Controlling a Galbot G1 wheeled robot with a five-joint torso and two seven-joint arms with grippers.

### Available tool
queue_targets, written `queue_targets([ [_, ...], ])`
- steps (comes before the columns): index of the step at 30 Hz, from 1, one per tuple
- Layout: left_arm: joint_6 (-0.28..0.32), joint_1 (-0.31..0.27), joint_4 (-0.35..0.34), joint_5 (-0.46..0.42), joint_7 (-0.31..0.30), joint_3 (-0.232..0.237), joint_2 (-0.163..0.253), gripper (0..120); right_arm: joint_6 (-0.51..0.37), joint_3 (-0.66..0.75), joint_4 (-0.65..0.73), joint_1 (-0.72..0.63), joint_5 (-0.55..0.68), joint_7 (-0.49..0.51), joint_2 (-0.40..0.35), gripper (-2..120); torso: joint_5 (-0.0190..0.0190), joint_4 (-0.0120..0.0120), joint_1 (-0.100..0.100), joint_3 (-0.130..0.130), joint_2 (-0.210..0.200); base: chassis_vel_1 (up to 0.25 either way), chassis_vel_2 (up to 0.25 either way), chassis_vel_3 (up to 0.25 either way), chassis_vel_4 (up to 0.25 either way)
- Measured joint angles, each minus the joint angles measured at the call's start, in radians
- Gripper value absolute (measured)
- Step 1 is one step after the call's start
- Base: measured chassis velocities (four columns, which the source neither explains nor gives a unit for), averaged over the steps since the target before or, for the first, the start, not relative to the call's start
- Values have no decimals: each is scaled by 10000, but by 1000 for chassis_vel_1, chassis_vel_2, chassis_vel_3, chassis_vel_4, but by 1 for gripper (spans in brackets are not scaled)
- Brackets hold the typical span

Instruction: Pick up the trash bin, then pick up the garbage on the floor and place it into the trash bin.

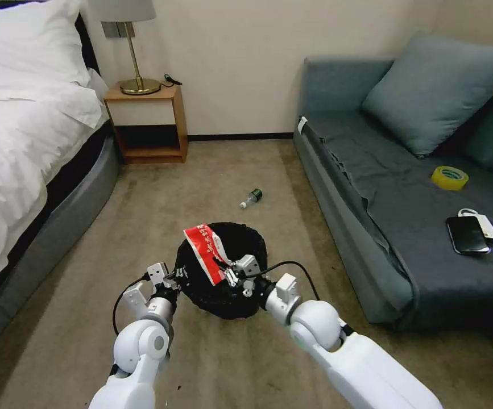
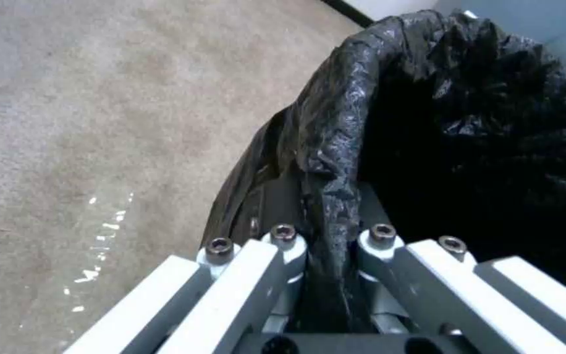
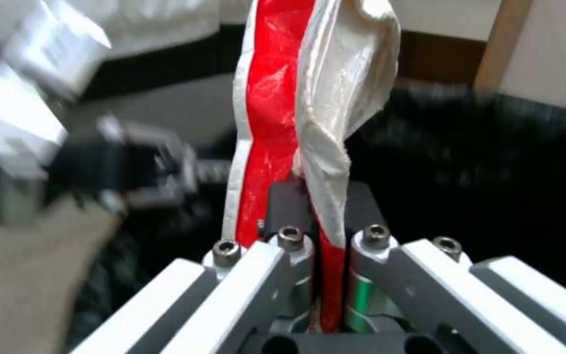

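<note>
Head view: right gripper (image 1: 230, 276) pinches red-white wrapper (image 1: 206, 251) over trash bin (image 1: 246, 241) – left gripper (image 1: 176, 276) clamps bin's rim. Wrapper's big, floppy – may catch on rim & fall outside.

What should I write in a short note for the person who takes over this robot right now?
Left gripper: shut on the trash bin rim, holding it.
Right gripper: shut on the red-white wrapper, held over the bin's mouth, not yet released.
Small green bottle: on the carpet beyond the bin.
Done: bin gripped, wrapper picked up.
Left: drop the wrapper in, then collect the bottle.
</note>
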Motion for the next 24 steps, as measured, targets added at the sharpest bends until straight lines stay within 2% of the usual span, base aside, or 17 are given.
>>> queue_targets([
  [5, 25, -32, -92, -50, -64, -97, -51, 4, 114, -36, -458, 61, -440, -71, 148, 1, 0, -3, 0, 0, 0, 0, 0, 0, 0],
  [9, -20, -68, -48, 21, -76, -239, -31, 4, 116, -23, -485, 84, -638, -96, 30, 18, 0, -2, 0, 0, -1, 0, 0, 0, 0],
  [10, -20, -68, -48, 21, -76, -239, -31, 4, 116, -23, -485, 84, -638, -96, 30, 18, 0, -2, 0, 0, -1, 0, 0, 0, 0],
  [14, -20, -44, -84, -50, -70, -305, 3, 4, 96, -18, -488, 91, -674, -86, 16, 38, 1, -2, 1, 0, -1, 0, 0, 0, 0],
  [16, -20, -41, -87, -53, -70, -307, 4, 4, 94, -18, -488, 93, -674, -84, 21, 39, 0, -2, 0, 0, -1, 0, 0, 0, 0],
  [17, -20, -29, -111, -63, -70, -316, 4, 4, 90, -20, -484, 94, -684, -70, 58, 48, 0, -2, 0, 0, -1, 0, 0, 0, 0],
  [19, -20, -12, -132, -75, -70, -328, 4, 4, 89, -18, -471, 95, -710, -61, 82, 51, 0, -2, 0, 0, -1, 0, 0, 0, 0],
  [23, -21, 103, -229, -116, -70, -405, -5, 4, 134, 103, -293, 79, -794, 0, 108, 70, 1, -2, 0, 0, -2, 0, 0, 0, 0],
  [24, -21, 103, -229, -116, -70, -405, -5, 4, 134, 103, -293, 79, -794, 0, 108, 70, 1, -2, 0, 0, -2, 0, 0, 0, 0],
])
